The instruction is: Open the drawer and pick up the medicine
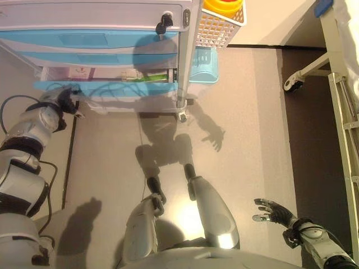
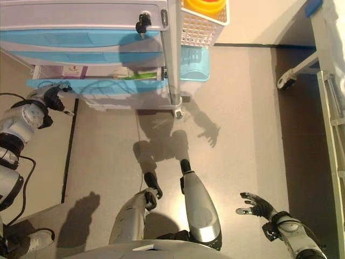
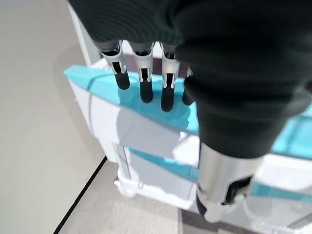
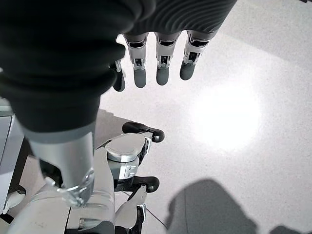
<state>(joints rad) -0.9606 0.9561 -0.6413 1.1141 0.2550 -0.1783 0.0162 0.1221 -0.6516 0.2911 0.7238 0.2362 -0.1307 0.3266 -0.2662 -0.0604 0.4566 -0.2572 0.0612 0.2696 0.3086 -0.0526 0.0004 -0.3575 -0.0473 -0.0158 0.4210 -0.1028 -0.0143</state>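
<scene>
A lower drawer of the trolley, with a light blue front, stands pulled out. Inside it lie a white and pink medicine box (image 1: pixel 81 73) and a green and white box (image 1: pixel 148 77). My left hand (image 1: pixel 66 101) is at the drawer's front left corner. In the left wrist view its straight fingers (image 3: pixel 141 78) reach over the blue drawer front (image 3: pixel 112 92) and hold nothing. My right hand (image 1: pixel 275 211) hangs open over the floor at the lower right, far from the trolley, its fingers (image 4: pixel 161 63) spread and empty.
The grey trolley (image 1: pixel 84 22) has two shut blue drawers above the pulled-out one. On its right side hangs a white mesh basket (image 1: pixel 221 28) with a yellow container (image 1: pixel 223 5), and a light blue bin (image 1: pixel 205 67) sits below. A bed frame (image 1: pixel 342 84) with a caster (image 1: pixel 291 84) stands at the right.
</scene>
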